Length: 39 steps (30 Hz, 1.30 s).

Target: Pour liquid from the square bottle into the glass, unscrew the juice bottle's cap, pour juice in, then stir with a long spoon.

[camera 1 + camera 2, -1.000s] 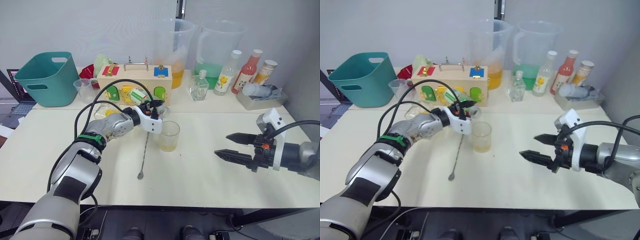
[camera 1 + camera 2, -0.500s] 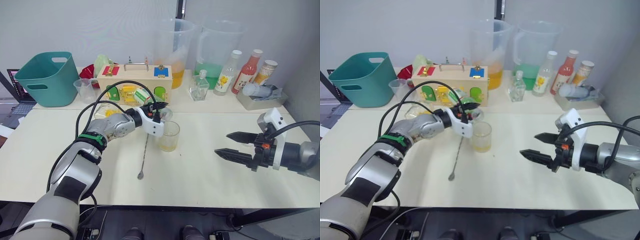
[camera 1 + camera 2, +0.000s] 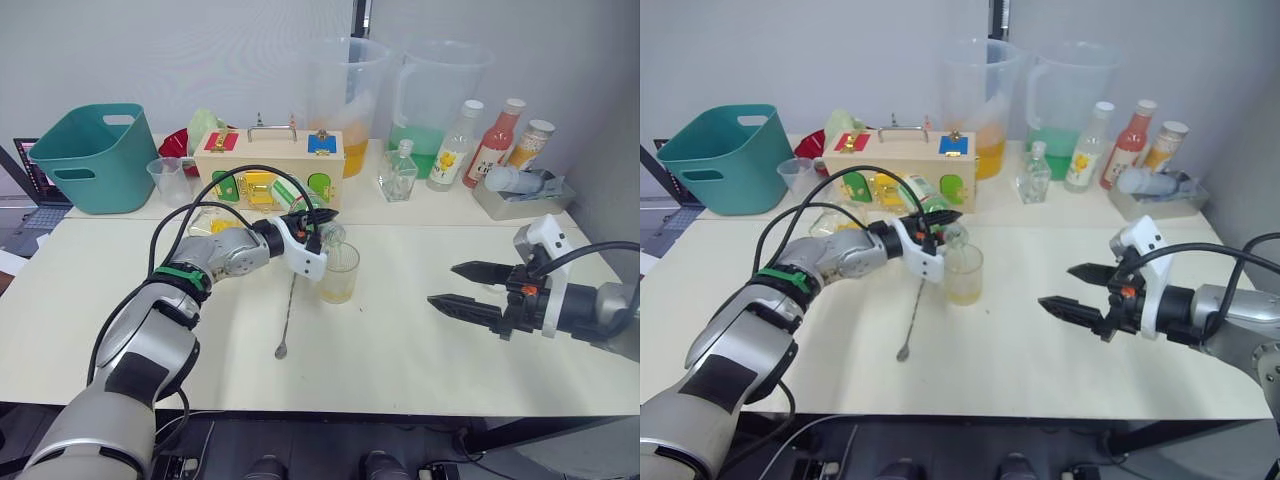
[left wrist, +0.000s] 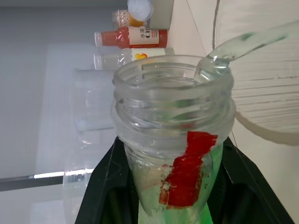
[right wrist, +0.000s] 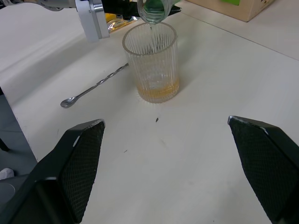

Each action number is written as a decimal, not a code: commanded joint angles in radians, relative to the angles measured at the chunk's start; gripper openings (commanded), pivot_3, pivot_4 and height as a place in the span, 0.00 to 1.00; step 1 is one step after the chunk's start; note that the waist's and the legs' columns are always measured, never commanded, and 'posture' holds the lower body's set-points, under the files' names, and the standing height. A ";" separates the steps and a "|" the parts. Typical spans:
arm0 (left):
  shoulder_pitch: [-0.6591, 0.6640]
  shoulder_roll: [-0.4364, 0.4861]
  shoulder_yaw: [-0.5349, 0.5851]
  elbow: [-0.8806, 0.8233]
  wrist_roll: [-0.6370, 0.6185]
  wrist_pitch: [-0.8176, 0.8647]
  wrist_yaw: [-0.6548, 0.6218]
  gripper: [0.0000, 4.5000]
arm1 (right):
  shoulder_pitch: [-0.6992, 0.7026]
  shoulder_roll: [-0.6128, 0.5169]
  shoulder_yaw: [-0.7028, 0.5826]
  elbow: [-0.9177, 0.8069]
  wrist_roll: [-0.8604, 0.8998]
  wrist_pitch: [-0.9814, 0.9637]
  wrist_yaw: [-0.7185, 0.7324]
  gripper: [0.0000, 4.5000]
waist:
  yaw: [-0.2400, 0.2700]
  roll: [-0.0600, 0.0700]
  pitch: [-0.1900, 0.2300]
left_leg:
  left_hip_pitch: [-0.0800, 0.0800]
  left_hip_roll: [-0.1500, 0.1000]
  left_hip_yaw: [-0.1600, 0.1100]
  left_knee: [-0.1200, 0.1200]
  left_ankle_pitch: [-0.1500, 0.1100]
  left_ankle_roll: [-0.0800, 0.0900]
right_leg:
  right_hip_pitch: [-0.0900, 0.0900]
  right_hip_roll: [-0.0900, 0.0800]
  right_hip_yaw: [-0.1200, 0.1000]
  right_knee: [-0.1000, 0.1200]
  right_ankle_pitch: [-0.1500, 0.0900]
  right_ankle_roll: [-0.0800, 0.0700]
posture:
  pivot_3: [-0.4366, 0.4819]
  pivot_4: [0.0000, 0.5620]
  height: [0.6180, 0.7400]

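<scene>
Status: the juice pour is in progress. The left claw [image 3: 318, 222] is clamped on the juice bottle [image 3: 300, 198], which is tipped with its open neck over the rim of the glass [image 3: 339, 273]. The left wrist view shows the neck uncapped and a stream of juice [image 4: 243, 43] leaving its lip; the right wrist view shows a thin stream falling into the glass.

The glass stands upright near the middle of the desk [image 3: 400, 350] and holds a shallow layer of yellow liquid [image 5: 159, 90] at its base, so the first pour from the square bottle is judged complete. The unscrewing step is also judged done, since the neck is bare; the cap cannot be located.

The long spoon [image 3: 288, 310] lies flat on the desk just beside the glass, on the robot's left of it, bowl end toward the robot. It is not touched by either claw.

The right claw [image 3: 470, 288] hovers over the desk well to the right of the glass, its fingers spread apart and holding nothing.

Outstanding: finish the juice pour, set the bottle down upright, pick up the spoon and stir.
</scene>
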<state>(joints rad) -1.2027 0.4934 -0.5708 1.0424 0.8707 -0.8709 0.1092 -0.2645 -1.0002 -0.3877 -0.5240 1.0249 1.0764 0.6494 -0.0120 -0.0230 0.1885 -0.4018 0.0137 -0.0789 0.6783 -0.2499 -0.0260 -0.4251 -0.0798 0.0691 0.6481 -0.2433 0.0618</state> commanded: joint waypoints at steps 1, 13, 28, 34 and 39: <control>-0.036 0.018 0.004 -0.049 0.010 0.000 0.039 0.29 | -0.019 0.003 -0.005 -0.004 0.001 -0.028 0.005 1.00 | 0.000 0.000 0.000 | 0.000 0.000 0.000 0.000 0.000 0.000 | 0.000 0.000 0.000 0.000 0.000 0.000 | 0.48 0.27 0.92; -0.048 0.029 0.009 -0.084 0.026 -0.006 0.045 0.29 | -0.036 0.004 0.011 -0.001 -0.001 -0.030 0.007 1.00 | 0.000 0.000 0.000 | 0.000 0.000 0.000 0.000 0.000 0.000 | 0.000 0.000 0.000 0.000 0.000 0.000 | 0.48 0.27 0.92; -0.017 0.018 0.050 -0.084 -0.104 -0.008 -0.093 0.29 | -0.053 0.001 0.022 -0.001 -0.003 -0.023 0.008 1.00 | -0.001 0.000 0.000 | 0.000 0.000 0.000 0.000 0.000 0.000 | 0.000 0.000 0.000 0.001 0.000 0.000 | 0.48 0.27 0.92; 0.012 0.005 0.087 -0.103 -0.199 0.000 -0.177 0.29 | -0.074 -0.002 0.038 0.009 -0.002 -0.019 0.013 1.00 | -0.001 0.000 0.000 | 0.000 0.000 0.000 0.000 0.000 0.000 | 0.000 0.000 0.000 0.001 0.000 0.000 | 0.48 0.27 0.92; 0.051 -0.018 0.162 -0.141 -0.367 0.029 -0.330 0.29 | -0.098 -0.011 0.058 0.027 -0.010 -0.020 0.030 1.00 | -0.001 0.000 0.000 | 0.000 0.000 0.000 0.001 0.000 0.000 | 0.000 0.000 0.000 0.001 0.000 0.000 | 0.48 0.27 0.92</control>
<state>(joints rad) -1.1357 0.4737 -0.4555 0.9519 0.5801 -0.8498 -0.1889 -0.3442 -0.9931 -0.3195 -0.4938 1.0207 1.0740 0.6705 -0.0132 -0.0228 0.1884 -0.4017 0.0136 -0.0789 0.6791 -0.2499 -0.0260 -0.4251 -0.0802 0.0691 0.6494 -0.2432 0.0618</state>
